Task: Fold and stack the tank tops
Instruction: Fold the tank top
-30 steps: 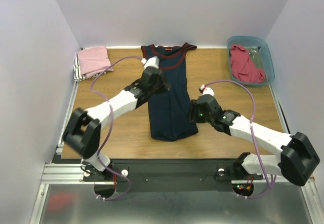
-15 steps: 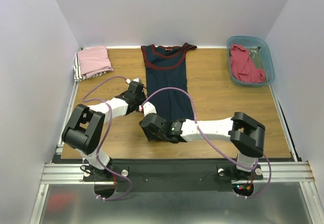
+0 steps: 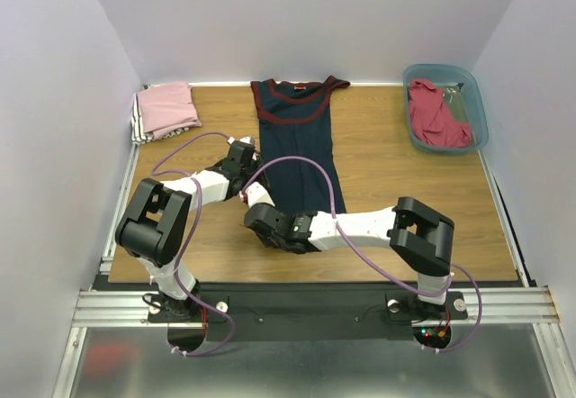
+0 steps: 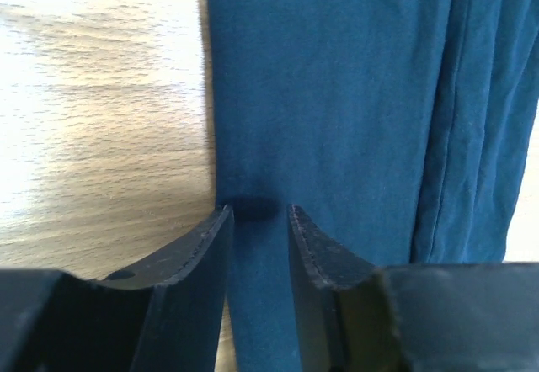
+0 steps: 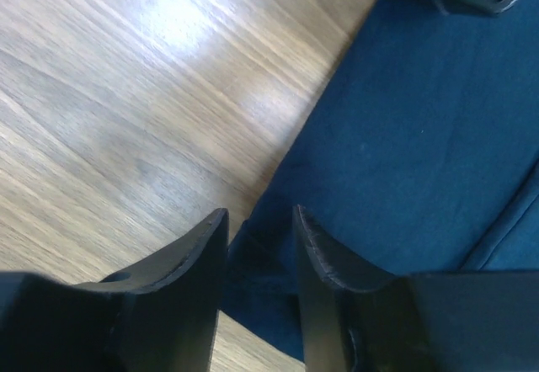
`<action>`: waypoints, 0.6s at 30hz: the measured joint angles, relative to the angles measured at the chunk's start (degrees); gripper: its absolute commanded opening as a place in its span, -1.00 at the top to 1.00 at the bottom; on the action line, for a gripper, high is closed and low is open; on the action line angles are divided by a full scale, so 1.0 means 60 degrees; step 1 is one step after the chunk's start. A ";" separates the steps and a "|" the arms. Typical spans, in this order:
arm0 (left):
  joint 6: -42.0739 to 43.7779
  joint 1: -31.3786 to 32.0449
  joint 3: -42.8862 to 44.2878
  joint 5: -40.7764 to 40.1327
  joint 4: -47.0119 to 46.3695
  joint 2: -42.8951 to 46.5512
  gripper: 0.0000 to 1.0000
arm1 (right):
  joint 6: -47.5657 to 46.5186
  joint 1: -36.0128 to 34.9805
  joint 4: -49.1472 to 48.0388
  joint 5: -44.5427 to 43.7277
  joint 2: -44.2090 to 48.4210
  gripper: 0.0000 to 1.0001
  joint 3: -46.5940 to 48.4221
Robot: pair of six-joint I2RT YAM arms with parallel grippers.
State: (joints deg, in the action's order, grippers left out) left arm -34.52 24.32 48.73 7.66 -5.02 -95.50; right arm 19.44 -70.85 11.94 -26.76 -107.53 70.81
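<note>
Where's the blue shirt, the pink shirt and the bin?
navy tank top (image 3: 297,132), top view, middle of its body.
pink tank top (image 3: 166,108), top view, folded top face.
teal bin (image 3: 479,110), top view, right wall.

The jersey (image 3: 297,150) is navy with maroon trim at the neck and armholes. The folded tank top (image 3: 167,106) at far left is pink; the cloth (image 3: 138,126) beneath it is black-and-white striped. The crumpled tank top (image 3: 436,115) at far right is red, in a teal bin (image 3: 443,72). The table (image 3: 396,177) is brown wood grain. The left arm (image 3: 202,186) and right arm (image 3: 360,228) have white links, black joints and purple cables (image 3: 177,152).
</note>
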 measured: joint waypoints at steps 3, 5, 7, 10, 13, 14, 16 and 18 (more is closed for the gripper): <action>0.0044 -0.0004 0.0000 0.0087 -0.0029 0.0000 0.10 | -0.0007 -0.0025 0.0109 -0.0015 -0.0029 0.24 -0.0004; 0.0095 -0.0004 0.0000 0.0193 -0.0040 -0.0007 0.10 | -0.0007 -0.0029 0.0168 -0.0040 -0.0033 0.25 -0.0004; 0.0109 -0.0007 0.0004 0.0270 -0.0087 -0.0044 0.14 | -0.0007 -0.0029 0.0204 -0.0044 -0.0033 0.25 -0.0004; 0.0102 -0.0011 0.0026 0.0382 -0.0237 -0.0168 0.19 | -0.0007 -0.0051 0.0273 -0.0036 -0.0033 0.26 -0.0004; 0.0098 -0.0007 0.0193 0.0525 -0.0401 -0.0401 0.29 | -0.0004 -0.0091 0.0346 0.0040 -0.0033 0.29 -0.0004; 0.0095 -0.0007 0.0240 0.0554 -0.0455 -0.0477 0.33 | -0.0004 -0.0102 0.0375 0.0076 -0.0033 0.32 -0.0004; 0.0076 -0.0011 0.0295 0.0594 -0.0499 -0.0565 0.48 | 0.0004 -0.0109 0.0430 0.0135 -0.0033 0.39 -0.0004; 0.0076 -0.0011 0.0353 0.0627 -0.0525 -0.0656 0.68 | 0.0018 -0.0120 0.0448 0.0189 -0.0033 0.51 -0.0004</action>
State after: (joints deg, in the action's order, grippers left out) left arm -34.06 24.25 50.85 11.42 -8.16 -99.44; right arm 19.55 -71.57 14.63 -25.63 -107.72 70.78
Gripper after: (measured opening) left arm 0.273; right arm 0.311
